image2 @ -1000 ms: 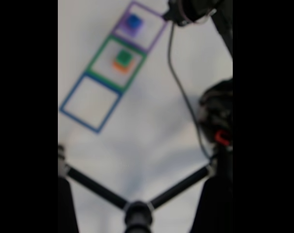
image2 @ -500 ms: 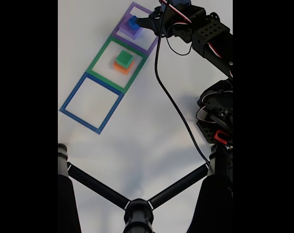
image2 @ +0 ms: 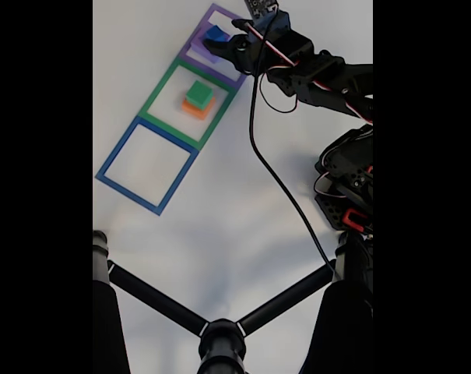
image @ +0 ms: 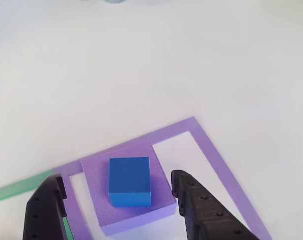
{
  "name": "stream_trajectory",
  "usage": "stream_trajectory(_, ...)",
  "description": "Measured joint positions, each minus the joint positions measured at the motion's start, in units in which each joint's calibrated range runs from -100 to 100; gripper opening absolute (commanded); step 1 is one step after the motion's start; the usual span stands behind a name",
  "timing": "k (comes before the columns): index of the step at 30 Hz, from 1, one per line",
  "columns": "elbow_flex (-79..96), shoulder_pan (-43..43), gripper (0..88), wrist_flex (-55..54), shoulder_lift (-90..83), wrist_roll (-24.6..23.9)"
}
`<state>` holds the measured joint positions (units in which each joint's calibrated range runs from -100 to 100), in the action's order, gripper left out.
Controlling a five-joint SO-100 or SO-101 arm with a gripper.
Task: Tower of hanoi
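Small blue foam cube (image: 129, 181) sits on flat purple foam block (image: 156, 207) inside purple square frame (image: 219, 165). Green foam block (image2: 198, 93) on orange foam block (image2: 193, 109) inside green square frame (image2: 159, 93). Gripper (image: 118, 197) open, fingers either side of the cube, not touching it. White bench (image2: 235, 226).

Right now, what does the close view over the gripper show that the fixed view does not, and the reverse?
The close view shows the open gripper with one finger on each side of the blue cube. The fixed view adds the green block on the orange block, and the blue frame. Both show the cube on the purple block.
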<state>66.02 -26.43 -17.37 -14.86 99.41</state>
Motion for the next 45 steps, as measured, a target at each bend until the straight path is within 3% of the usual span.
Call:
stream_trajectory(12,-0.09,0.10,23.4,-12.74,12.01,0.59)
stream_trajectory(26,-3.70,0.97,22.3,-15.20,17.04,0.59)
stream_trajectory(45,-7.74,2.53,13.0,-15.99,21.16,0.59)
